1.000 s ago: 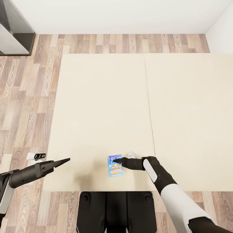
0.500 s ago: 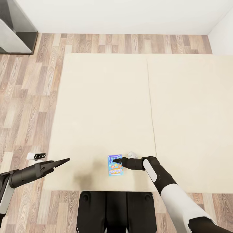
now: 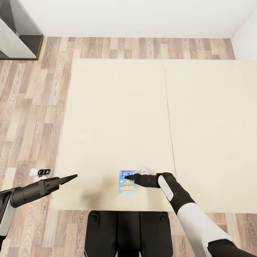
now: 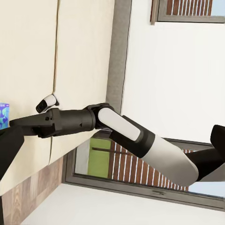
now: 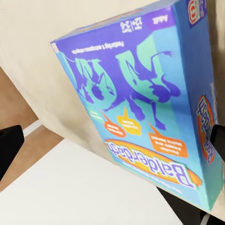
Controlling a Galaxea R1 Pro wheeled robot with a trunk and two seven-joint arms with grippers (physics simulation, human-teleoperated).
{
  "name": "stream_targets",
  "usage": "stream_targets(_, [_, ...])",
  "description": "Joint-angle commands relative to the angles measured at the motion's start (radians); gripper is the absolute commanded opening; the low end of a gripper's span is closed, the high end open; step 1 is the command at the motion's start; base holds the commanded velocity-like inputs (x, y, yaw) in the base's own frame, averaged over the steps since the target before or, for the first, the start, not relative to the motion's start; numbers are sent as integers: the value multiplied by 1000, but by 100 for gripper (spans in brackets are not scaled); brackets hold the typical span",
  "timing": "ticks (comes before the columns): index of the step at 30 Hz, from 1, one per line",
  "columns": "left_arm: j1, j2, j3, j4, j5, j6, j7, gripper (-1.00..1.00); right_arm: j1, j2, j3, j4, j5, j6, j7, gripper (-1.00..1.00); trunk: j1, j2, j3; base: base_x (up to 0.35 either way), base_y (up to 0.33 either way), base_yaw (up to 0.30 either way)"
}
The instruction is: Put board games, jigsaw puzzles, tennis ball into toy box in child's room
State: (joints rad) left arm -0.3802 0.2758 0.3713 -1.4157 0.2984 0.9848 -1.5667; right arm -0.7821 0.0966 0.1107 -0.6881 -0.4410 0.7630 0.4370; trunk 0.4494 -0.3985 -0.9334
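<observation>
Cream bed carries a blue board game near its front edge, lying flat. The right gripper sits over the box's top edge, its fingers spread to either side of the box in the right wrist view. The left gripper hovers at the bed's left edge, fingers spread wide, well apart from the game.

The right arm reaches across the cream bed toward a blue box at the bed's edge.
</observation>
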Motion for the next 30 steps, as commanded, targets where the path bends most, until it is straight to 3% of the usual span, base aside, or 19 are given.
stream_targets(1, [0,0,0,0,-1,11,-4,100,0,0,0,-1,1,4,2,100,1,-2,-1,0,54,0])
stream_targets(30, [0,0,1,0,-1,11,-4,100,-1,0,0,-1,1,4,3,100,1,-2,-1,0,68,0])
